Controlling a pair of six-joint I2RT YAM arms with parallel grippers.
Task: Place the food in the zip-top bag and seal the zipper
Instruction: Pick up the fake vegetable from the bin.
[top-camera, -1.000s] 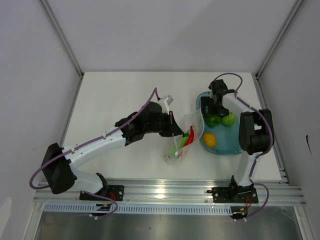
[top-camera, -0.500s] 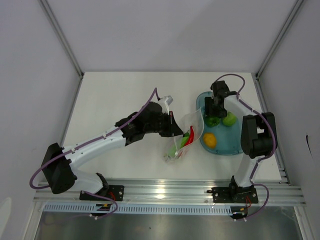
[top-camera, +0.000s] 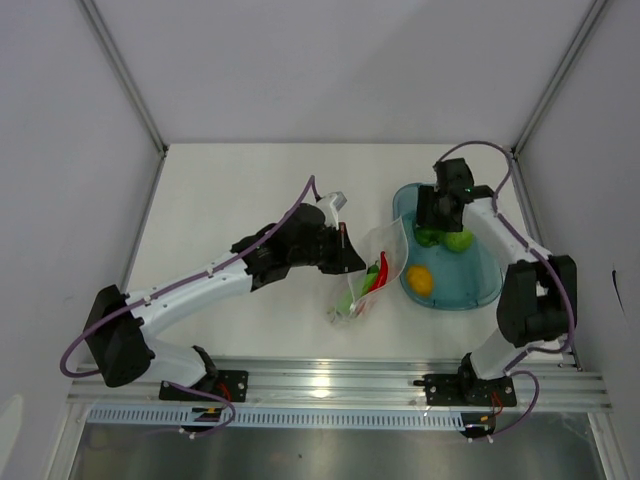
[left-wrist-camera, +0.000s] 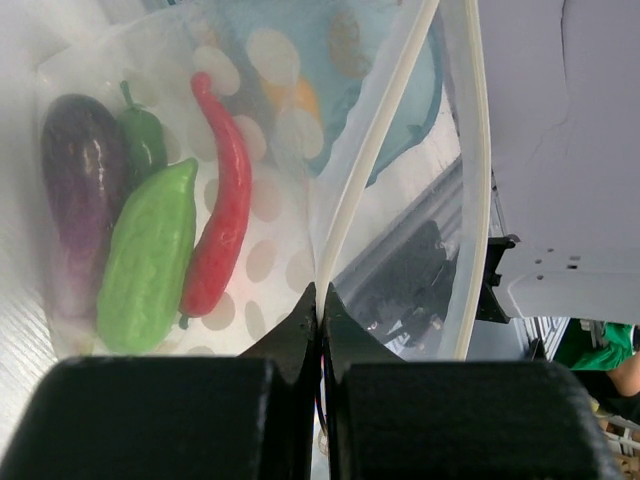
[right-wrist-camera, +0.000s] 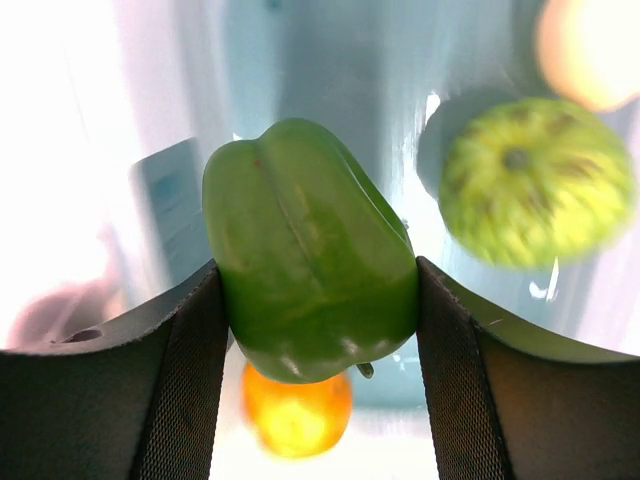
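The clear zip-top bag (top-camera: 372, 270) lies open between the arms. Inside it I see a purple eggplant (left-wrist-camera: 70, 165), a green cucumber (left-wrist-camera: 150, 255), a small dark green piece (left-wrist-camera: 143, 140) and a red chili (left-wrist-camera: 222, 210). My left gripper (left-wrist-camera: 321, 295) is shut on the bag's zipper strip (left-wrist-camera: 375, 150) and holds the mouth up. My right gripper (right-wrist-camera: 315, 290) is shut on the green pepper (right-wrist-camera: 310, 260), above the teal tray (top-camera: 480, 290). A light green round fruit (right-wrist-camera: 535, 180) and a yellow-orange fruit (right-wrist-camera: 295, 415) lie in the tray.
The teal tray sits at the right, close to the bag's mouth. An aluminium rail (top-camera: 330, 385) runs along the near edge. Grey walls and frame posts enclose the table at the back and sides.
My right gripper has lifted slightly and shifted right over the tray with the green pepper in it. The left arm and the bag have not moved.
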